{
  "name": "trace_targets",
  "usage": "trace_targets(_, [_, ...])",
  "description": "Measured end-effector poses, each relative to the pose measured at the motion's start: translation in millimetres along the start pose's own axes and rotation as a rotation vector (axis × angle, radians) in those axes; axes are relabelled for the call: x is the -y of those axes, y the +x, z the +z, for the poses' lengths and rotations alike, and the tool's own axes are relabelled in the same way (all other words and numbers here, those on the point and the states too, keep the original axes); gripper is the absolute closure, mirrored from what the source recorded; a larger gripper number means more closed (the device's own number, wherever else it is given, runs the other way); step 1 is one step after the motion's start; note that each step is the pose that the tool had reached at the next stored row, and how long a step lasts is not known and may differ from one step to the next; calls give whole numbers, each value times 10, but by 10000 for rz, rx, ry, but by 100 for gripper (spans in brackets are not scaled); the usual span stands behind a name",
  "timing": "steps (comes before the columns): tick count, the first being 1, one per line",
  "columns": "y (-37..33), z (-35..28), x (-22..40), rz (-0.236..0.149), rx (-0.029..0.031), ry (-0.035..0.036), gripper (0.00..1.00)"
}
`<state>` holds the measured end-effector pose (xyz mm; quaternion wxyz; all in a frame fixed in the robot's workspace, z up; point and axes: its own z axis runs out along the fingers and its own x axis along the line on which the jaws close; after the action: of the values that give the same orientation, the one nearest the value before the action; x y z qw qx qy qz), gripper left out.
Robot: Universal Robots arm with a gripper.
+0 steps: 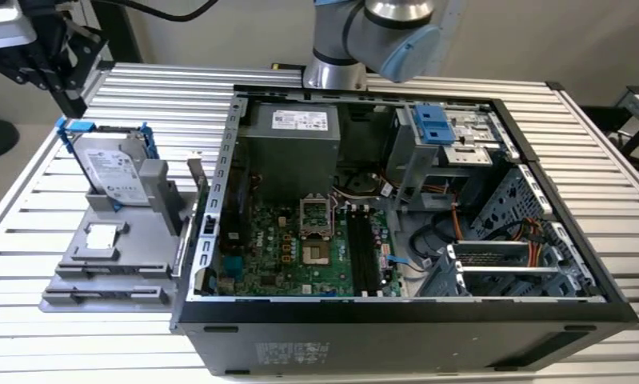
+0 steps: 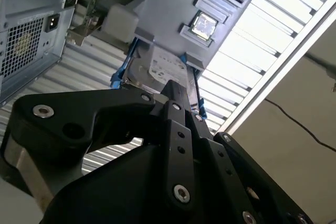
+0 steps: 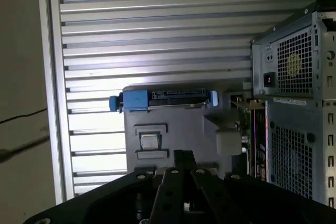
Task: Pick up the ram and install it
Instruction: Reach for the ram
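A: Claw (image 3: 182, 156), well apart from the case (image 3: 294, 77): released or clenched?

B: Clenched. Ram (image 3: 252, 129), seemingly on edge, just beside the case wall. Probably light, stiff, fragile; best pinched across the flat faces, mid-length, gently.

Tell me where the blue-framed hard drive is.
In the exterior view, the hard drive stands upright on the grey holder, to the exterior view's left of the open computer case.
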<state>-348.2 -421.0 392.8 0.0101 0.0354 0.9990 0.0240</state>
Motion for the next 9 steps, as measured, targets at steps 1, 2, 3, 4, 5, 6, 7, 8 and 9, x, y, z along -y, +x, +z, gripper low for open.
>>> trace_targets(1, [-2, -2, 36, -1, 0, 1, 100])
trace_targets(2, [-3, -4, 76, 0, 0, 0, 100])
trace_targets(3, [-5, -6, 121, 1, 1, 0, 100])
trace_targets(4, [-7, -8, 166, 1, 0, 0, 100])
trace_targets(5, [-9, -11, 211, 0, -1, 1, 100])
trace_targets(6, [-10, -12, 256, -1, 0, 0, 100])
trace_targets(7, [-11, -14, 302, 0, 1, 0, 100])
trace_targets(8, [-13, -17, 347, 1, 0, 1, 100])
trace_targets(9, [-15, -19, 393, 0, 0, 0, 100])
